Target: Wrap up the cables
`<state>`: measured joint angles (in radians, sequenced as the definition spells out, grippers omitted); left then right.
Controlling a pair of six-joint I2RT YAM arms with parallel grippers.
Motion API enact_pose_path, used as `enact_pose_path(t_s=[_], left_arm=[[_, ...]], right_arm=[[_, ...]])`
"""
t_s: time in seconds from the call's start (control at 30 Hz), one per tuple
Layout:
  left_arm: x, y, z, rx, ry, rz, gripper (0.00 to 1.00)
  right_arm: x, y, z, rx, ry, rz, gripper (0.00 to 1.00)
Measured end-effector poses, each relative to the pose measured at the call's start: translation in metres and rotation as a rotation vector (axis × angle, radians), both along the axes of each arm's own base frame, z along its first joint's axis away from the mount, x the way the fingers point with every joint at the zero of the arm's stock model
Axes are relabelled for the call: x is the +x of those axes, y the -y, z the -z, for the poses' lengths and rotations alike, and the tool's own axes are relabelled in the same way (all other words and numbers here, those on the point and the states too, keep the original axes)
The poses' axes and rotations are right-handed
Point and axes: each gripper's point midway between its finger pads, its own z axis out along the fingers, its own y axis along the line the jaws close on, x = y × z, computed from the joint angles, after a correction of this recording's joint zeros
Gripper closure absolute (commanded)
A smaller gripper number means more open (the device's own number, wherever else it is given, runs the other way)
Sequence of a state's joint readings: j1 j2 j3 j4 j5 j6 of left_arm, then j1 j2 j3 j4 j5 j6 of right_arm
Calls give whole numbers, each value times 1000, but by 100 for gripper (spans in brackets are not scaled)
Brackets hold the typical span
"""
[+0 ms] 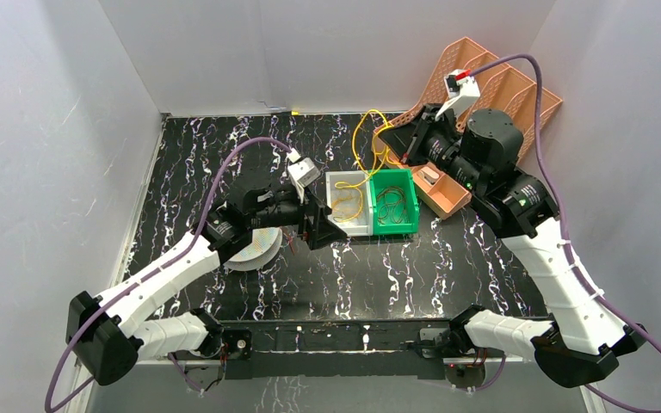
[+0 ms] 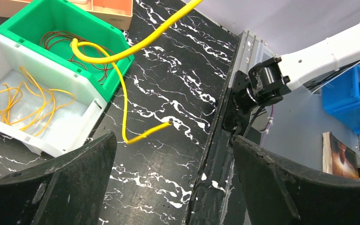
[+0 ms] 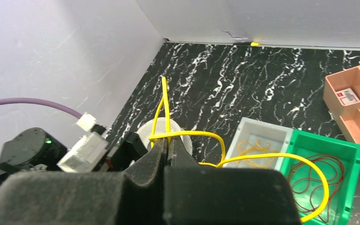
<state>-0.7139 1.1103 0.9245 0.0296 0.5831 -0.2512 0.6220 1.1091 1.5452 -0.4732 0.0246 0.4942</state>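
A long yellow cable [image 1: 357, 129] hangs in loops from my right gripper [image 1: 396, 144], above the white bin [image 1: 337, 181] at the back of the table. In the right wrist view the gripper [image 3: 168, 143] is shut on this cable [image 3: 192, 134]. More thin yellow cables [image 2: 28, 101] lie coiled in the white bin [image 2: 82, 122]. The white round spool [image 1: 254, 249] lies flat beside my left arm. My left gripper [image 1: 331, 228] is open and empty, just in front of the white bin. In the left wrist view the hanging cable's loose end [image 2: 145, 133] dangles ahead of the open fingers [image 2: 89, 164].
A green bin [image 1: 409, 219] holding dark brown wires stands to the right of the white bin. A small orange tray [image 1: 452, 200] and a tall orange rack [image 1: 482, 69] stand at the back right. White walls enclose the table.
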Motion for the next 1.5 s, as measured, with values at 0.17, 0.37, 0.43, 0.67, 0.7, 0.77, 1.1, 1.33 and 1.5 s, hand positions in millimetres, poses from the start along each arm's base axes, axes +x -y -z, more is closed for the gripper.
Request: enact_pose_path(t_s=[0.17, 0.37, 0.43, 0.67, 0.7, 0.77, 1.1, 1.33, 1.5], left_arm=[[5, 2, 5, 15, 31, 9, 7], [9, 5, 1, -8, 96, 18, 17], [9, 5, 4, -6, 97, 20, 20], [9, 9, 9, -14, 93, 42, 42], [8, 10, 10, -16, 88, 44, 48], [6, 10, 12, -15, 80, 53, 57], [1, 13, 22, -1, 41, 90, 100], [-2, 12, 27, 14, 9, 101, 100], [-9, 11, 25, 28, -19, 124, 100]], right_arm=[[-5, -7, -9, 43, 5, -40, 100], [-11, -17, -18, 89, -2, -99, 100], [-13, -19, -20, 103, -4, -112, 100], [-18, -24, -28, 139, 0, -146, 100], [-18, -25, -28, 142, -2, -150, 100], [-19, -25, -28, 143, -4, -153, 100], [-20, -24, -29, 148, -5, -151, 100], [-19, -10, -23, 142, 4, -82, 100], [-10, 7, -2, 112, -13, 26, 100]])
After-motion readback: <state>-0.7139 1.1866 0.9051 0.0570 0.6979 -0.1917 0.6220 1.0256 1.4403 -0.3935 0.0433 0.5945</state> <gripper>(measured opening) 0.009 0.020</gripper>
